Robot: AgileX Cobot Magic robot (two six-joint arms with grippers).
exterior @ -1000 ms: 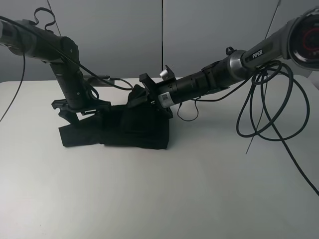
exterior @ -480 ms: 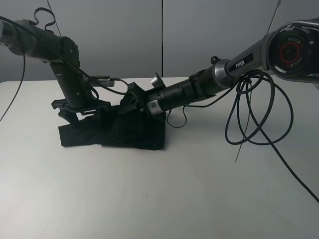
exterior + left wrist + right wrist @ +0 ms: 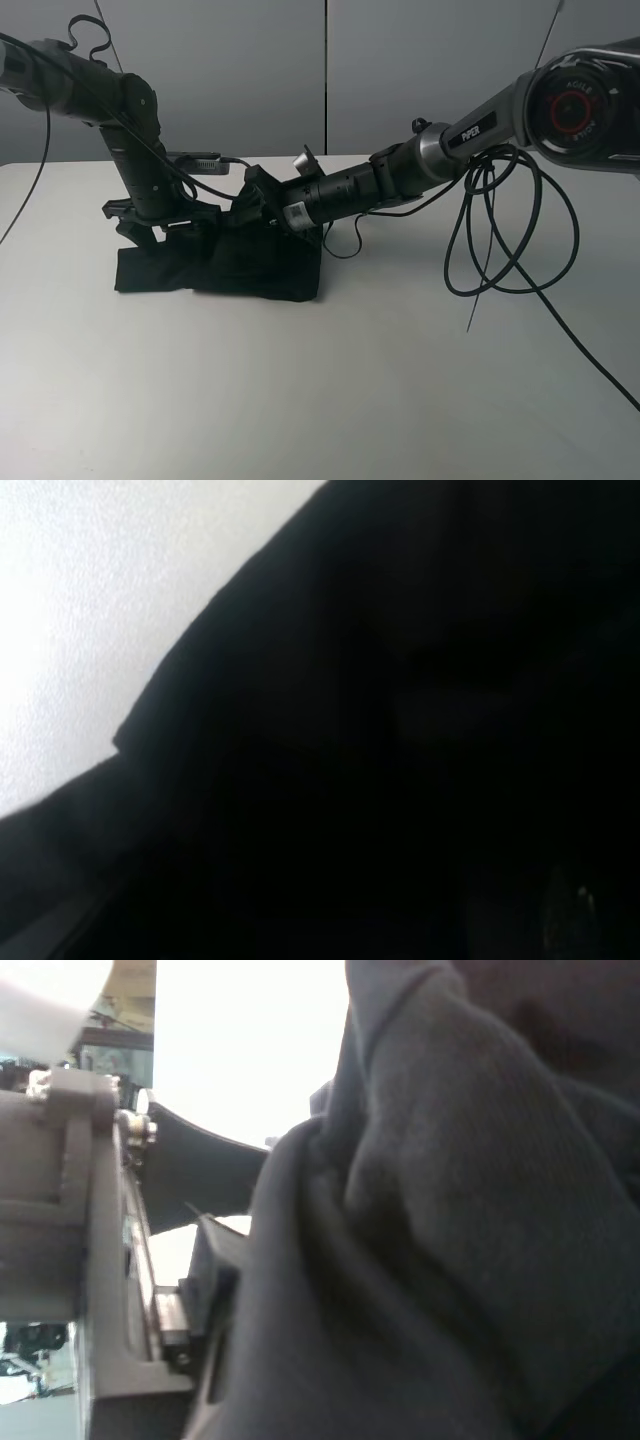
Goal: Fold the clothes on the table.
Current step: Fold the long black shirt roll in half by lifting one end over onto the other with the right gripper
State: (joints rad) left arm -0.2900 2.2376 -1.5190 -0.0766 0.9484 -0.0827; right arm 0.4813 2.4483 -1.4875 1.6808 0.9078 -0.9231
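The black T-shirt lies as a folded band on the white table; its print and neck tag are hidden. My left gripper is down on the shirt's far left edge; the left wrist view shows only black cloth and a corner of table, so its jaws are hidden. My right gripper reaches across the middle and is shut on a raised bunch of the shirt's right part. That cloth fills the right wrist view beside the gripper's finger.
Black cables hang in loops from the right arm over the right side of the table. A grey wall stands behind the table's far edge. The front half of the table is bare white surface.
My right gripper has moved left with the raised cloth, and the shirt's right edge has drawn in to the left. The left gripper has stayed put.
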